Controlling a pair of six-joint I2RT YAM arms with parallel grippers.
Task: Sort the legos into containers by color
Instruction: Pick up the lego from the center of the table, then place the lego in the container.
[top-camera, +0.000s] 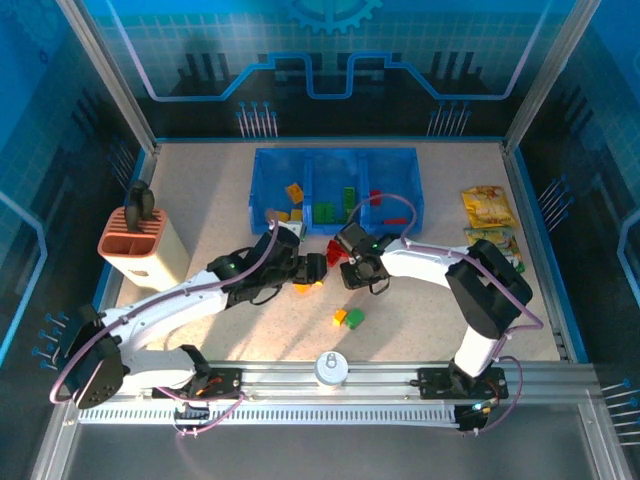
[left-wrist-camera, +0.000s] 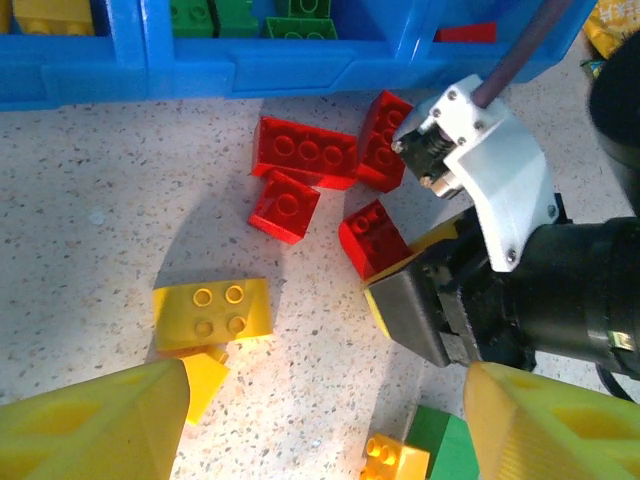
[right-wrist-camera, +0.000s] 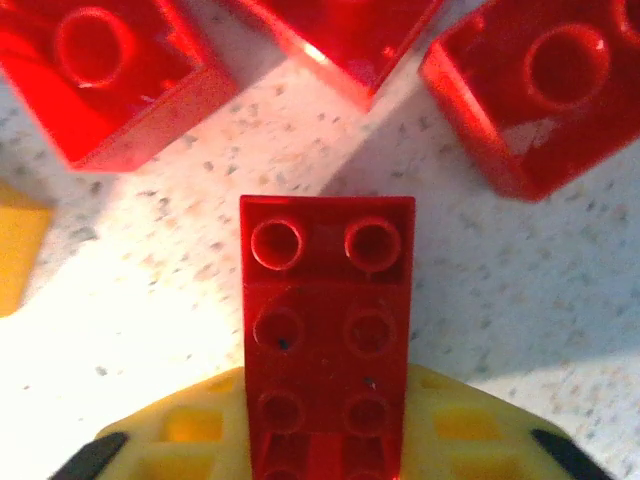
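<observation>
Salmon utensil holder (top-camera: 140, 247), yellow snack packets (top-camera: 486, 207)

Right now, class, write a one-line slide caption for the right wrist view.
Right gripper holds a red lego, studs up, with three more red legos on the speckled table ahead.

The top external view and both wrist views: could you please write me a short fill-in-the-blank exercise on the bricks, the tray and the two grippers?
1. The brick held by the right gripper is ___ in colour.
2. In the blue tray, the green bricks lie in the ___ compartment.
3. The left gripper stands ___, with nothing between its fingers.
Missing words: red; middle; open.
</observation>
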